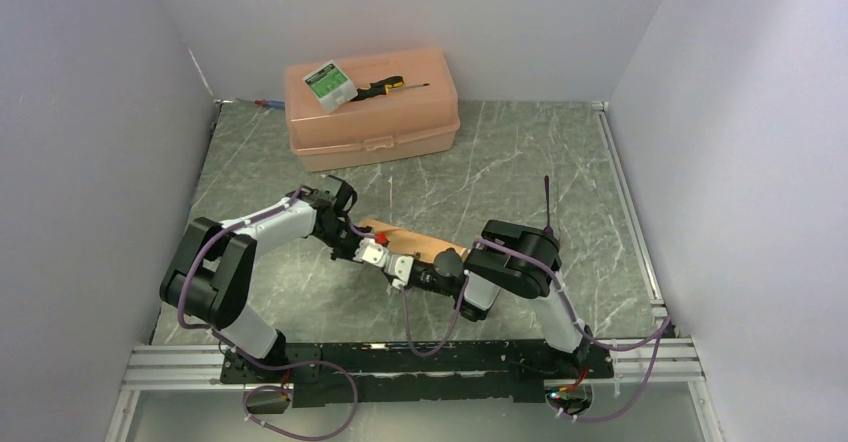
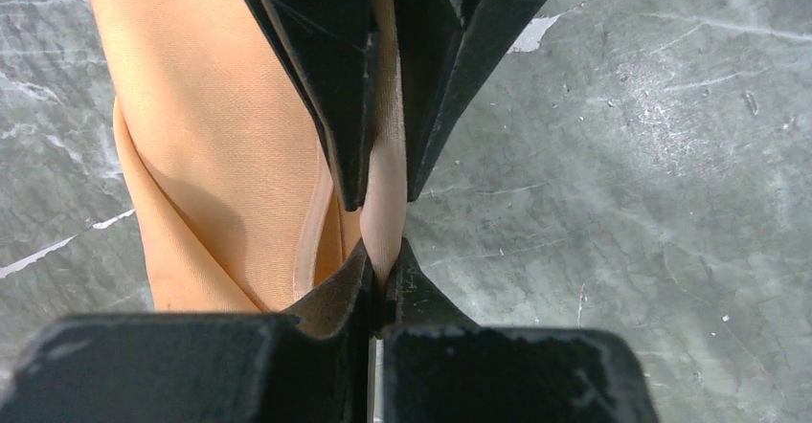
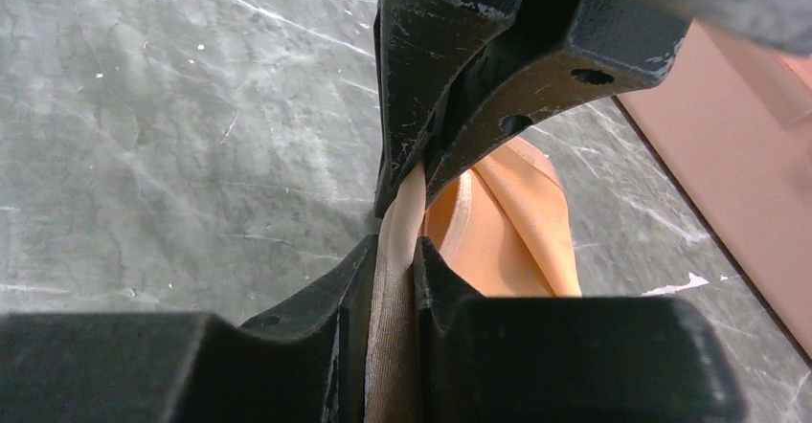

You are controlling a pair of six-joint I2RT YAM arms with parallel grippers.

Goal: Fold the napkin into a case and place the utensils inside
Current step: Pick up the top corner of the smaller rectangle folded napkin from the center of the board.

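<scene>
Nearest item: the mounting rail (image 1: pixel 400 360) at the near edge, carrying both arm bases.

Left arm (image 1: pixel 262 230): reaches out and doubles back toward the centre of the tabletop (image 1: pixel 500 162).

Plastic box (image 1: pixel 372 112): closed, at the far edge, well apart from the work. A screwdriver (image 1: pixel 385 86) lies on its lid. Neither belongs to the task.

Left claw (image 2: pixel 385 270): pressed together, pinching a raised ridge of the napkin (image 1: pixel 415 240) between its fingertips.

Napkin: lies mid-tabletop as a narrow folded strip, several layers showing in the left wrist view. One ridge is lifted where the claws meet; the rest rests flat.

Right claw (image 3: pixel 394 251): faces the left claw tip to tip and nips the same ridge. The cloth fills the gap and touches both fingers, so this is also a pinch.

Right arm (image 1: pixel 520 262): bent low over the strip's right end.

Utensil (image 1: pixel 547 197): a slim dark purple piece beyond the right arm, apart from the cloth. Identity is judged, not certain.

Assessment: the folding step is in hand and the case is not yet formed. Nothing has been inserted. With both claws on one ridge, the next move calls for one claw to hold the layers steady while the other carries or releases its edge. A slip would open the fold.
</scene>
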